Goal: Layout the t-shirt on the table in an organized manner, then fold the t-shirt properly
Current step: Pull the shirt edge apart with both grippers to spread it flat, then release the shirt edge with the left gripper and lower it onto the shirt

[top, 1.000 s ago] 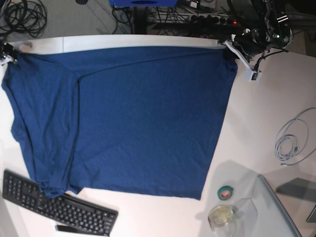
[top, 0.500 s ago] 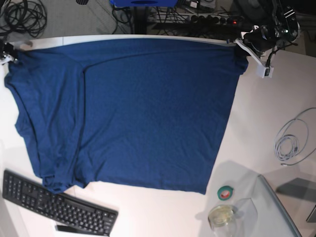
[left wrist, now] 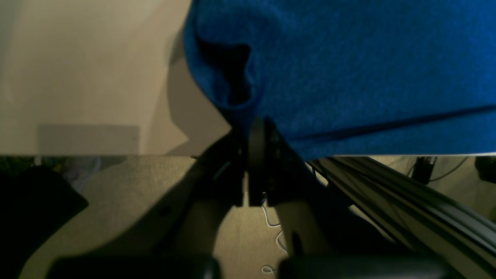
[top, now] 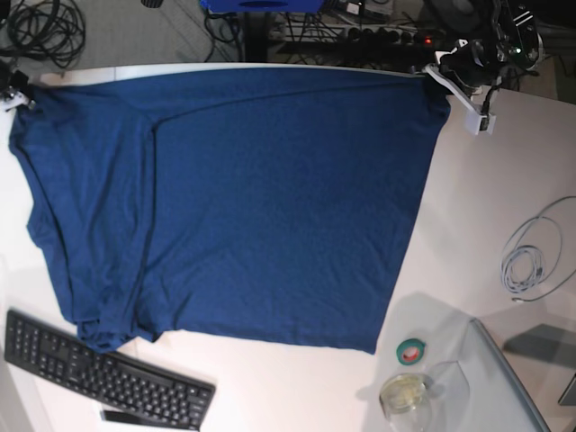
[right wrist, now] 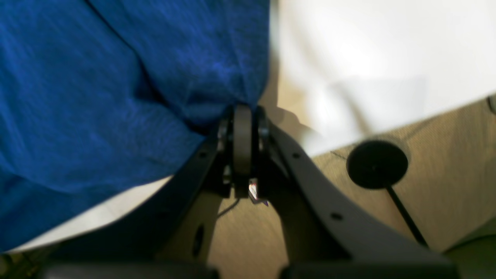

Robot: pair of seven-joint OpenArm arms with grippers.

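Left hand (left wrist: 256,128) clenched on a corner of the t-shirt (top: 252,198). Right hand (right wrist: 243,112) pinching another corner. Shirt spread flat on the worktop (top: 486,207).

Black hands: left hand (left wrist: 255,128), right hand (right wrist: 242,112), curved fingers with screw holes; white bracket at left wrist.

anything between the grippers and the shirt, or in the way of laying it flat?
Nothing between them: the left gripper and right gripper are each shut on a far corner of the shirt. On the table, the keyboard touches or slightly underlies the shirt's near corner; the tape roll sits clear.
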